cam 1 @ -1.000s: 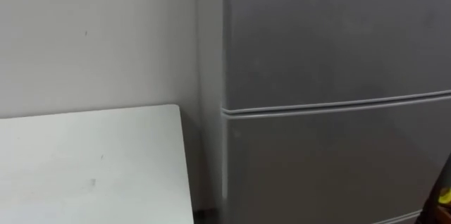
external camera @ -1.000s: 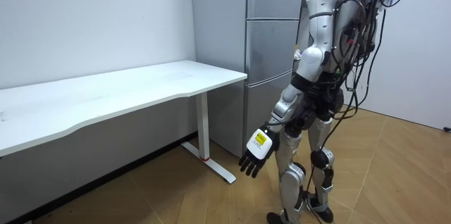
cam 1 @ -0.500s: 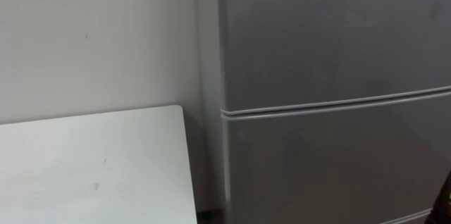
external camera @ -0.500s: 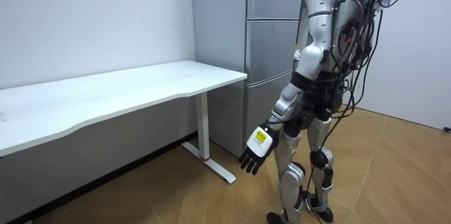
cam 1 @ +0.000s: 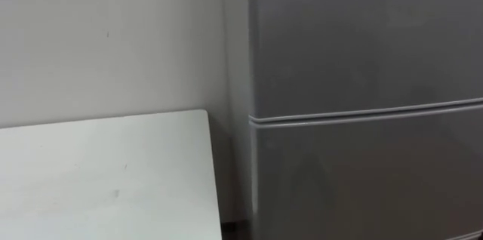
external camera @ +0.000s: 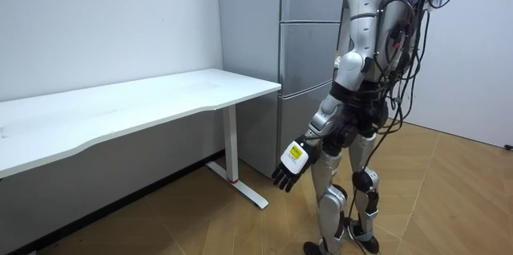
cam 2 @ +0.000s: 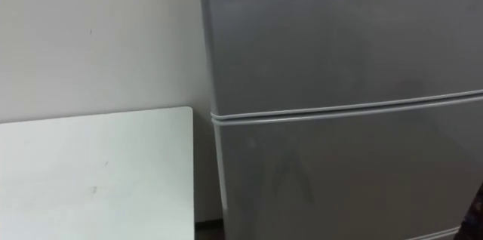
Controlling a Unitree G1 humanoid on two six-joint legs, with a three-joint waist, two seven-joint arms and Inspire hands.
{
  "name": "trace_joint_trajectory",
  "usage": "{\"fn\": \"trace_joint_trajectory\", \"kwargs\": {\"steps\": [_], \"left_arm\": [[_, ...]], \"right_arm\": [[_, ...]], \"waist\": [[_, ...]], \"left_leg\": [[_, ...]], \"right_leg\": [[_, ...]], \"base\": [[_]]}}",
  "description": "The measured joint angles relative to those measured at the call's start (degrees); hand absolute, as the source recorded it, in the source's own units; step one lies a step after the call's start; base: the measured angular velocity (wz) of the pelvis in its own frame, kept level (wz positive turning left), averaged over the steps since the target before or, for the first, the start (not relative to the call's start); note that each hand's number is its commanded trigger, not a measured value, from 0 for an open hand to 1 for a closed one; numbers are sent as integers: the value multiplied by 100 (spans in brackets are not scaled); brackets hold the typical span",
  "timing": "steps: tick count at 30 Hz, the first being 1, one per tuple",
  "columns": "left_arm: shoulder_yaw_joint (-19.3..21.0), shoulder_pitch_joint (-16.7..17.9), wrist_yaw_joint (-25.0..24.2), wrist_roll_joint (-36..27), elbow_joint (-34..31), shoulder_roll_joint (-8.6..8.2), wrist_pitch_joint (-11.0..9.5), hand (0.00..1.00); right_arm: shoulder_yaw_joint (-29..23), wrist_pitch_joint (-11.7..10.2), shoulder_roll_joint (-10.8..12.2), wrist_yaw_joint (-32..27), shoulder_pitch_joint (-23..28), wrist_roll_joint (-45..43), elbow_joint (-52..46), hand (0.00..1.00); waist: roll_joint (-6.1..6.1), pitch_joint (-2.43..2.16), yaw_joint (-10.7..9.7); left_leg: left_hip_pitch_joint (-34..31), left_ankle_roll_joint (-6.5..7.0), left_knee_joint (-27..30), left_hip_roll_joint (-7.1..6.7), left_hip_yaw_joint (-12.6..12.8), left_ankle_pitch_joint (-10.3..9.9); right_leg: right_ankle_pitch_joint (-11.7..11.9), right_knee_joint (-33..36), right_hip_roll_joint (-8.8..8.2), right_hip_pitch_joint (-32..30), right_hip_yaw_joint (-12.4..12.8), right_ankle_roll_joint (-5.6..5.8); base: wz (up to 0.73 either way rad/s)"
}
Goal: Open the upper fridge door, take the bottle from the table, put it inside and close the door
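Here the robot faces the closed fridge (cam 1: 362,51), left hand (external camera: 290,165) relaxed.

Legible text, labels, numbers, signs: none. Fridge (cam 1: 362,44): all three doors plain grey, unmarked. Surface (cam 1: 98,172): plain white, unmarked. Left hand (external camera: 292,161), hanging at the robot's side in the room view: the print on its back is too small to read.
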Motion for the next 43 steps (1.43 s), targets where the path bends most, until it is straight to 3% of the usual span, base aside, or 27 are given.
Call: {"fn": "trace_joint_trajectory", "kwargs": {"steps": [10, 16, 31, 43], "left_arm": [[-43, -8, 8, -195, -1, -15, -26, 0], [-38, -42, 9, -197, -11, -16, -59, 0], [-207, 27, 82, -193, -22, -16, -251, 0], [-212, 9, 131, -200, -23, -17, -280, 0]], "right_arm": [[114, 0, -2, 182, -38, -134, 43, 0], [129, -1, 1, 321, -81, -355, 177, 0], [168, -11, -1, 425, -128, -355, 238, 0], [354, -21, -14, 513, -125, -348, 237, 0]], "waist": [[13, 3, 26], [10, -2, 172], [7, 5, 150], [-3, -1, 160]], "left_leg": [[-19, 10, 3, -66, -176, -3], [-44, 11, -1, -78, -215, -4], [-106, 12, 33, -93, -363, -3], [-94, 12, 43, -109, -461, -3]], "right_leg": [[-30, -62, -38, 84, -155, 34], [-37, -80, -40, 79, -162, 45], [-37, -77, -40, 171, -331, 46], [-40, -94, -40, 165, -352, 50]], "base": [[9], [3], [5], [2]]}}
